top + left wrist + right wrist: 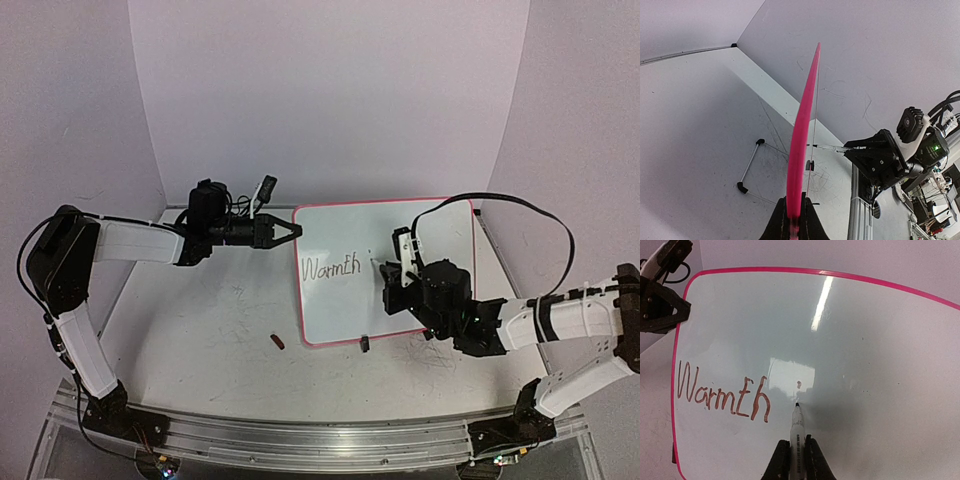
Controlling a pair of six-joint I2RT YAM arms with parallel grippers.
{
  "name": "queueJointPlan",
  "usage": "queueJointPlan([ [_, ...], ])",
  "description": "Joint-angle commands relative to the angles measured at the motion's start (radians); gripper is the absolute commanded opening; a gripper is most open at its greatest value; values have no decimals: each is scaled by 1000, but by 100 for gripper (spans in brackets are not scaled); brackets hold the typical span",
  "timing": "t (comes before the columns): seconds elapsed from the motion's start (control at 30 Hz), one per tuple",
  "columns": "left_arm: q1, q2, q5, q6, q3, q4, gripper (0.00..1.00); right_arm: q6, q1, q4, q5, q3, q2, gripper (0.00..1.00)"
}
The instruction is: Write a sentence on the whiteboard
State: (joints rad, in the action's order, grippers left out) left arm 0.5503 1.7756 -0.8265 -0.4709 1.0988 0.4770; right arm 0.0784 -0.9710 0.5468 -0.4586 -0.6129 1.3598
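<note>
Now, left hand point(296, 232) gripping whiteboard point(425, 245) edge, marker point(797, 429) at blank middle

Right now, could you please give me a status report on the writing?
Left tool clamps whiteboard edge. Right tool holds marker, tip at board. Writing path unobstructed.

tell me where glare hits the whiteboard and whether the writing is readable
Right wrist: a bright glare streak crosses the upper whiteboard, with a softer reflected patch above the marker tip; the red writing sits clear of the streak, sharp. Top external: board evenly lit, writing small but legible. Left wrist: board edge-on, face unseen.
</note>
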Motion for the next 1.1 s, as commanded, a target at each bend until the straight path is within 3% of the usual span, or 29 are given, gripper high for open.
queueJointPlan([
  [0.0, 35, -6, 20, 26, 3, -69, 0, -4, -3, 21, -24, -49, 19, 0],
  [1.07, 34, -12, 18, 29, 3, -69, 0, 72, -27, -89, -59, -52, 19, 0],
])
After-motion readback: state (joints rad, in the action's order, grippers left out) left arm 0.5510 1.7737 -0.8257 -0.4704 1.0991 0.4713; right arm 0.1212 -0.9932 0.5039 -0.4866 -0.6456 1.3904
